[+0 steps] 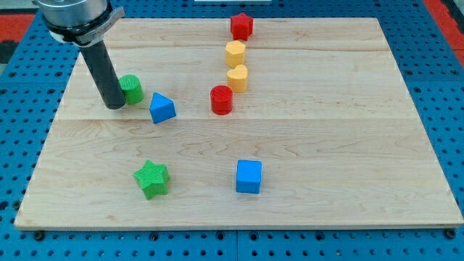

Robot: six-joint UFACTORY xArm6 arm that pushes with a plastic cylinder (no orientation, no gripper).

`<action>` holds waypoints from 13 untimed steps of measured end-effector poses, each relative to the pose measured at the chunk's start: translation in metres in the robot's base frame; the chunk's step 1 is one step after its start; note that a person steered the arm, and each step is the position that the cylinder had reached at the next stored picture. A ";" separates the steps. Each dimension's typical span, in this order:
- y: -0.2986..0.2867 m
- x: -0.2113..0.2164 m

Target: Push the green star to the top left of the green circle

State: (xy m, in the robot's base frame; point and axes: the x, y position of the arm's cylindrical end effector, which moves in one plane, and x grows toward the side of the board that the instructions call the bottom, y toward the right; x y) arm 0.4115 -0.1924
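My tip (114,106) rests just left of the green circle (131,88) near the counter's (326,145) left edge; no fingers here, only the rod; the green star (152,179) sits toward the bottom edge, likely light, rigid, prone to spinning; push its lower face squarely

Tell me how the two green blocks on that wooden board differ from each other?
The green star has a pointed outline, while the green circle is a round cylinder. The star lies near the view's bottom, away from my tip; the circle sits higher up, right beside my tip, on its right. The star stands alone; the circle has a blue triangle close by. Both are green and rest on the board.
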 end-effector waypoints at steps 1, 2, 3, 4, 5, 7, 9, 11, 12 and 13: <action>-0.028 0.041; -0.020 0.108; -0.097 0.146; -0.031 0.199; 0.036 0.207; 0.112 0.169; 0.034 0.142; 0.003 0.082; 0.022 0.117; -0.047 0.088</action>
State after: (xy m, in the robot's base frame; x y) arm 0.4999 -0.2394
